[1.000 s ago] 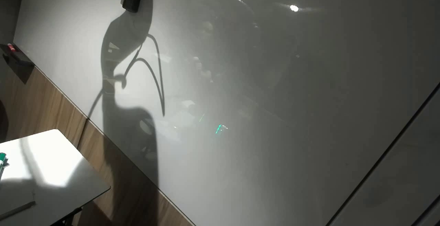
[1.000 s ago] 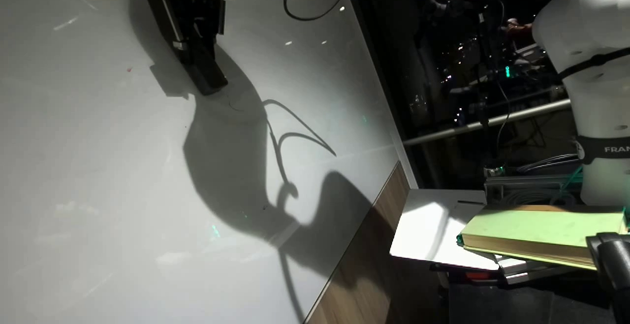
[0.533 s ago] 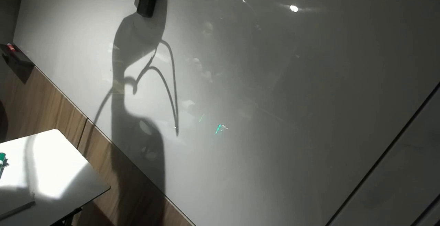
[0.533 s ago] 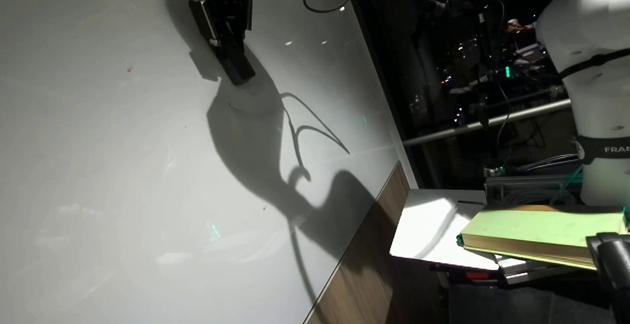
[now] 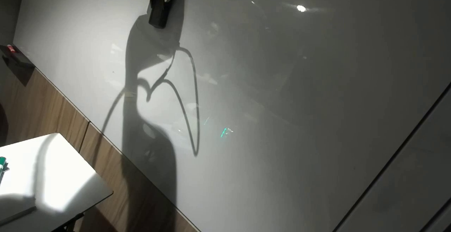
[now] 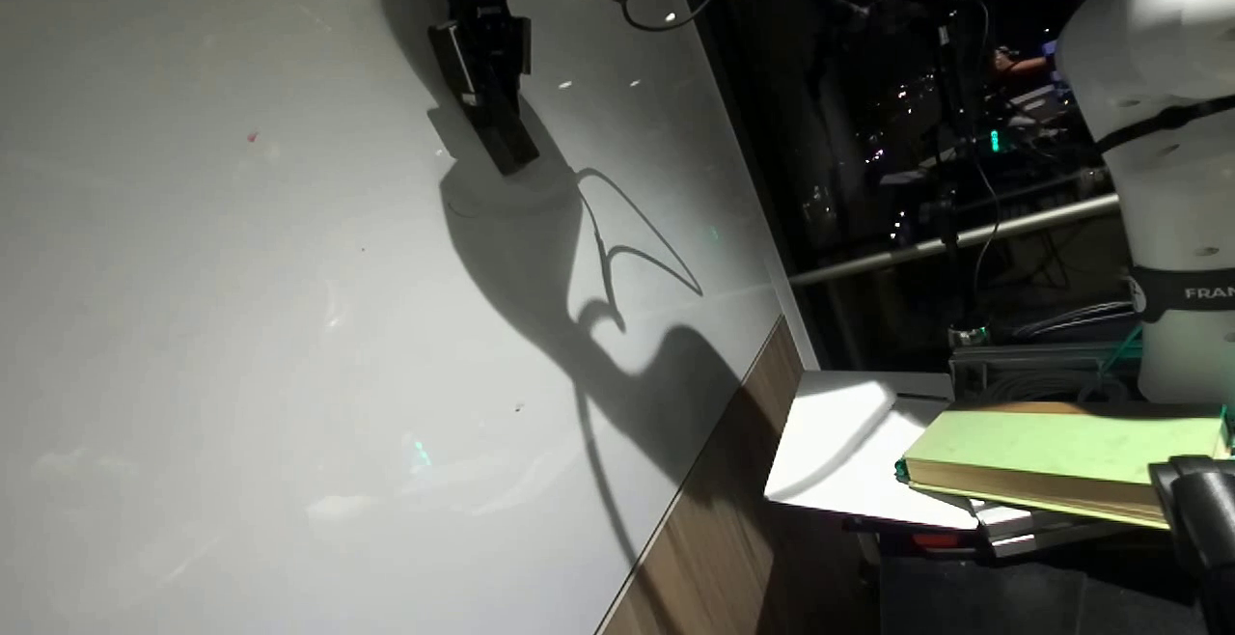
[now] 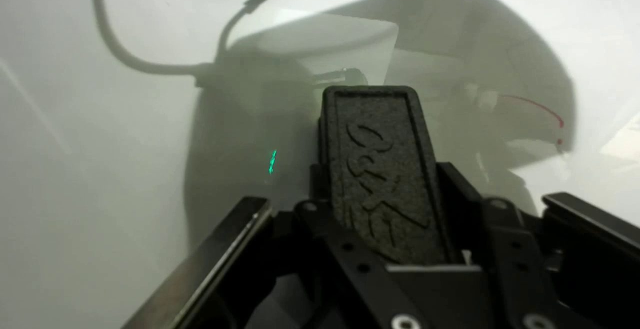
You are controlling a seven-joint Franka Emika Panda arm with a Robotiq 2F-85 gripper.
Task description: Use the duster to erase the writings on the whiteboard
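In the wrist view we see the duster (image 7: 380, 169), a dark grey oblong block with engraved lines on its visible face, and the gripper (image 7: 386, 181) with its jaws clenched on the duster's two long sides. The duster's far end juts out beyond the jaws, over the whiteboard (image 7: 75, 209); we cannot tell whether duster and board touch. To the right of the duster we see a thin red line (image 7: 535, 103) curving across the board, and to its left a short teal streak (image 7: 272, 161). A broad shadow (image 7: 245, 104) spreads on both sides of the duster.

In an exterior view we find the duster near the upper edge, in front of the whiteboard. A white tabletop (image 5: 70, 158) lies well below it and to its left, bearing a green-capped pen (image 5: 2, 161) cut off at the side. Also left of the duster, well apart, we notice a small red object (image 5: 11, 48) on a dark ledge (image 5: 24, 61).

In an exterior view we make out a small red spot (image 6: 253, 137) to the left of the duster and, nearer its lower left, a thin curve (image 6: 462, 211) inside the shadow. A pale green book (image 6: 1052, 437) lies to the duster's lower right, partly over the white tabletop, and the white robot arm (image 6: 1158, 210) stands farther right.
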